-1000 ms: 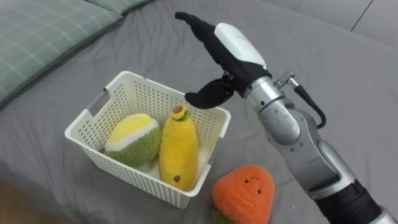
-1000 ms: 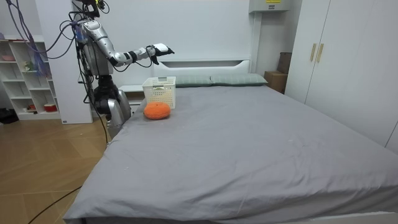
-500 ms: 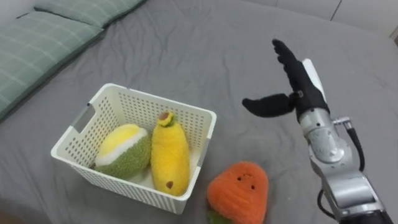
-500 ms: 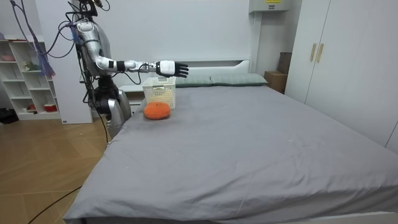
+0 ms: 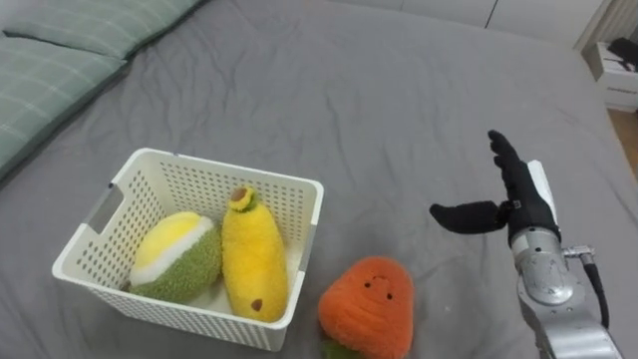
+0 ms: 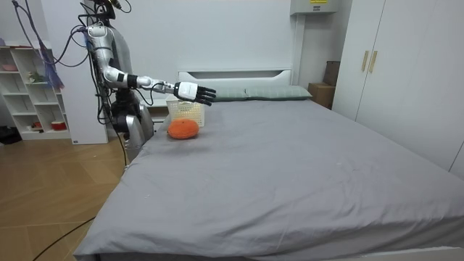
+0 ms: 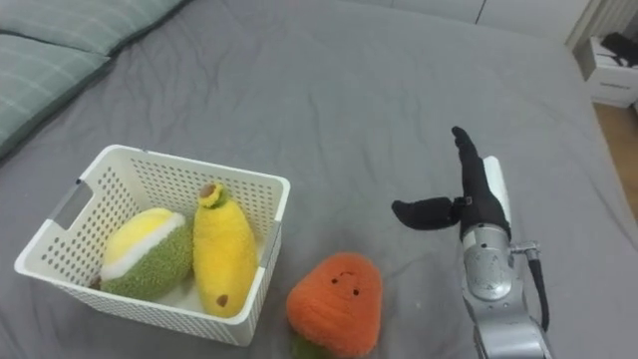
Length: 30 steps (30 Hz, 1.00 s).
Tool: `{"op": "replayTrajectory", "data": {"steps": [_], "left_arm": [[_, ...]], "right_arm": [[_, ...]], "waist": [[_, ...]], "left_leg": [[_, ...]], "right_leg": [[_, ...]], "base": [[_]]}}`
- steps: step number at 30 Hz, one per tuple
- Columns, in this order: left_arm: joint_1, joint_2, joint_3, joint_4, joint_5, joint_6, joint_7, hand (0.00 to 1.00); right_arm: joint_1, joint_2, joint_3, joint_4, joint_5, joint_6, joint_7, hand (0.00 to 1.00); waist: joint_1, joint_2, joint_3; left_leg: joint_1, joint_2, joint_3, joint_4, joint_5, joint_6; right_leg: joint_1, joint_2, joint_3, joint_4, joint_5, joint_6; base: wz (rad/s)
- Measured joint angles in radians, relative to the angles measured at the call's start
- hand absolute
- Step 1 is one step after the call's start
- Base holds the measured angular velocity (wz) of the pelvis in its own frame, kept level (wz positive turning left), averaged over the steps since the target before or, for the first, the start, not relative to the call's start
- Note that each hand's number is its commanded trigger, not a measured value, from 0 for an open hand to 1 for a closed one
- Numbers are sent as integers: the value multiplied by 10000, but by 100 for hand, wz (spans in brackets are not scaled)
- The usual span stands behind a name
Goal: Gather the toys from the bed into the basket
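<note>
One basket (image 5: 214, 168) holds two toys, plush banana (image 5: 252, 261) and green fruit (image 5: 176, 257); one plush carrot (image 5: 367, 304) lies just right of it; right hand (image 5: 523, 199) hovers spread, empty.

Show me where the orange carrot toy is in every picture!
Left eye view: the carrot toy sits at the bottom middle, just right of the white basket.
Right eye view: the carrot toy is at the bottom middle, again right of the basket.
Room view: it is the small orange lump left of centre, just in front of the basket.
Shared landmark: the white basket.
</note>
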Motion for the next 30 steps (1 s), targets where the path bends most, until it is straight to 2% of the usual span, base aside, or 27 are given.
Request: {"op": "replayTrajectory", "data": {"steps": [5, 8, 12, 17, 20, 23, 30], "left_arm": [[-3, -120, -37, -50, -8, -1, -16, 0], [49, -119, -184, -47, -1, 0, -26, 0], [123, -120, -203, -48, 1, 3, -59, 0], [128, -144, -226, -54, 12, 23, -58, 0], [131, -145, -276, -71, 9, 24, -58, 0], [97, -151, -319, -151, 6, 23, -61, 0], [98, -149, -407, -139, 8, 6, -205, 0]], "right_arm": [[427, 98, 245, 341, -36, -9, 306, 0], [432, 187, 287, 621, -297, -15, 536, 0], [513, 313, 588, 731, -697, -9, 885, 0], [521, 676, 1150, 719, -1205, 3, 1518, 0], [521, 701, 1506, 717, -1446, 11, 1955, 0], [521, 687, 1848, 719, -1627, 17, 2271, 0], [520, 673, 2235, 927, -2123, 23, 2857, 0]], "waist": [[21, 121, 39], [-1, 177, 15], [-7, 165, 12], [51, 101, -26], [140, 93, -37], [268, 127, -15], [304, 224, 61]], "left_leg": [[124, 9, -31, 15, -87, 9], [131, 2, -24, 92, -118, 18], [134, -8, -24, 140, -122, 21], [132, -12, -22, 125, -123, 22], [130, -13, -25, 109, -136, 25], [131, -10, -27, 93, -146, 23], [96, -20, -182, 137, -203, 24]], "right_leg": [[156, -4, 2, 1, -5, 11], [182, -14, 37, 2, -18, 29], [201, -10, 80, -5, -29, 44], [196, -3, 91, -73, -37, 53], [249, 18, 92, -178, -19, 72], [249, 23, 92, -183, -15, 71], [323, 22, -24, -180, -5, 71]], "base": [[-1], [-3], [0], [0], [0], [0], [4]]}}
